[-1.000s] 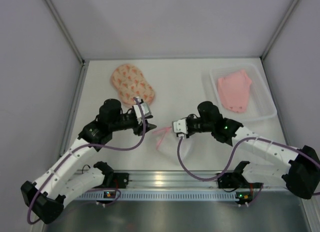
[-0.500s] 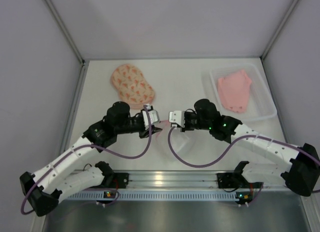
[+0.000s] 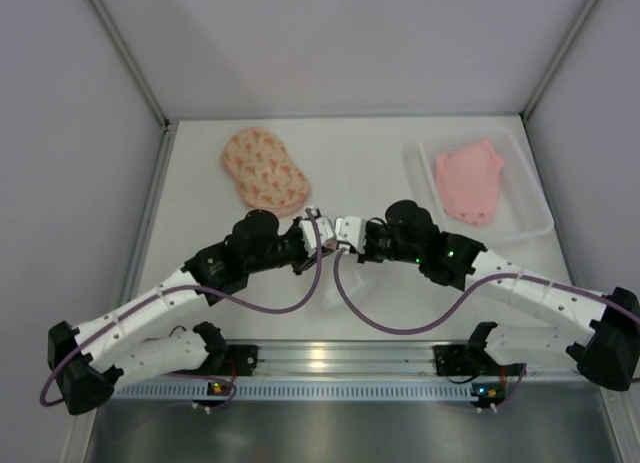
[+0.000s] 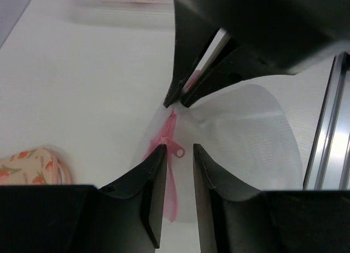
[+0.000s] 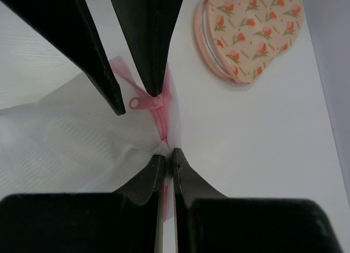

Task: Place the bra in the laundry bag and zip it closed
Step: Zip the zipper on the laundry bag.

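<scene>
On my overhead feed a floral item (image 3: pixel 265 171) lies flat on the bench (image 3: pixel 370 163), printed side up, and neither arm touches it. The bra (image 3: pixel 470 181) is well apart from the laundry bag, off to its right, lying inside a clear plastic tray (image 3: pixel 522 183).

Both arms meet nose to nose just right of the floral item and a little nearer the arm bases. I can't make out what they are working on from overhead, because the wrists cover it.

The wrist feeds show it: the laundry bag, a white mesh pouch (image 4: pixel 246 138) with a pink zipper (image 4: pixel 171 198) along its rim. My right tool (image 5: pixel 164 157) is pinched tight on the pouch's edge at the end of the zipper, with mesh and pink tape squeezed between its jaws. My left tool (image 4: pixel 179 150) faces it with its jaws a narrow gap apart. Its fingers (image 4: pixel 153 193) sit on either side of the zipper line, and the ring-shaped pull (image 5: pixel 136 103) lies between the tips. I see daylight on both sides of the pull, so that tool is not clamped on anything. The left wrist feed catches the floral item's printed edge at its lower left corner, beside the pouch but not touching it.
</scene>
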Controlling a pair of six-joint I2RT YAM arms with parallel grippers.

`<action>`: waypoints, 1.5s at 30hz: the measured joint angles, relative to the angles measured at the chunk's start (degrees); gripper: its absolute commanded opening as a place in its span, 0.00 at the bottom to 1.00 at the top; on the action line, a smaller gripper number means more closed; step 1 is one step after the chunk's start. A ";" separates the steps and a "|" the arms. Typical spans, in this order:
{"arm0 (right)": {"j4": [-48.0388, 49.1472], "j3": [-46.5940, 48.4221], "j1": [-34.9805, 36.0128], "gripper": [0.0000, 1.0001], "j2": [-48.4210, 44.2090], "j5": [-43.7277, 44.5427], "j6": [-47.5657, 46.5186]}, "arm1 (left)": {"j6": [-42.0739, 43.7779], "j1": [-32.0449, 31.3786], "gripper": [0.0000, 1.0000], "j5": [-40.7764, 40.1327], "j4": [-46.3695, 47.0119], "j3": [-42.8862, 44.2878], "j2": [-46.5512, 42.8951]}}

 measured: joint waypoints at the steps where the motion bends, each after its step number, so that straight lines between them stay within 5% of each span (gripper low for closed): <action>1: -0.11 0.00 0.02 0.00 -0.15 0.04 0.31 | -0.50 -0.02 0.31 -0.92 0.57 -0.39 0.00; 14: -0.81 0.09 1.42 0.00 -0.92 2.08 3.74 | -4.46 -0.02 0.42 -2.60 3.43 -1.92 0.13; 26: -2.95 0.44 1.86 0.00 -2.29 2.91 6.16 | -5.77 0.04 0.00 -5.18 5.64 -2.19 0.74; 45: -0.09 -3.45 2.27 0.00 -8.48 3.13 5.05 | -7.32 4.79 0.00 -2.23 2.51 -3.19 -1.81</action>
